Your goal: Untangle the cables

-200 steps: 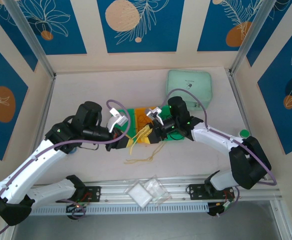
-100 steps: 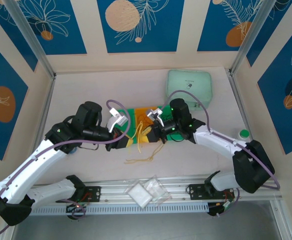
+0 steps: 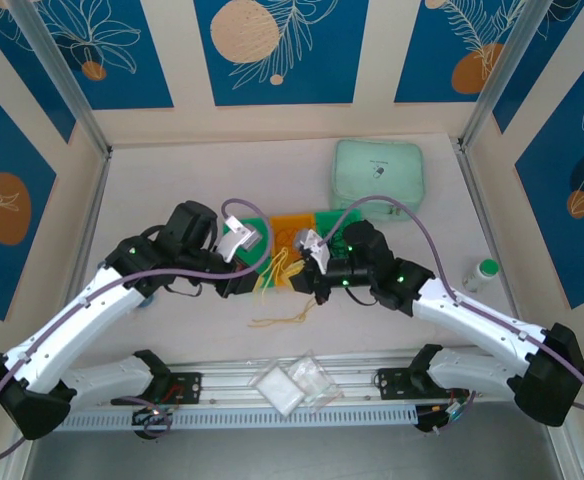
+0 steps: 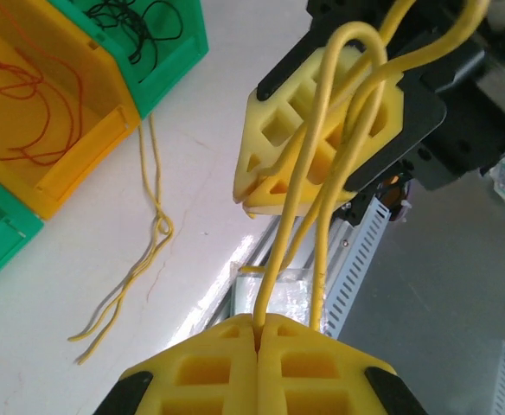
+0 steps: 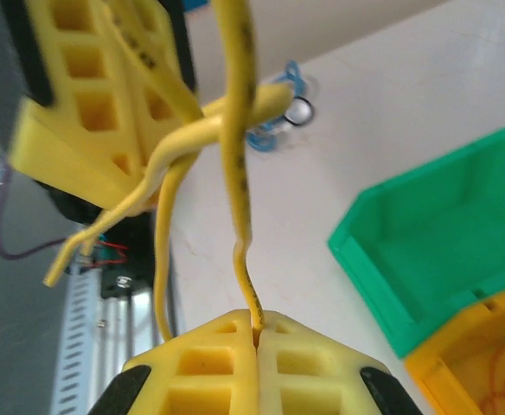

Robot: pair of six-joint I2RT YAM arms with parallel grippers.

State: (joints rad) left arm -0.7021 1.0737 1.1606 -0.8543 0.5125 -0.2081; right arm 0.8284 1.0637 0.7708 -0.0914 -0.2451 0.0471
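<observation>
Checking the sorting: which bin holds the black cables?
The green bin on the side of the right arm, black cables inside; the orange bin holds brown-orange strands and the other green bin looks empty.

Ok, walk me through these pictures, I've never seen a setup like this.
Two white robot arms, the left arm and the right arm, are bolted to a table. One picture looks down from above; the other two come from a camera on each wrist. On the table sit an orange bin with brown-orange cables, a green bin with black cables, a mint pouch and a loose yellow cable. The left gripper and right gripper are each shut on the yellow cables strung between them.
</observation>
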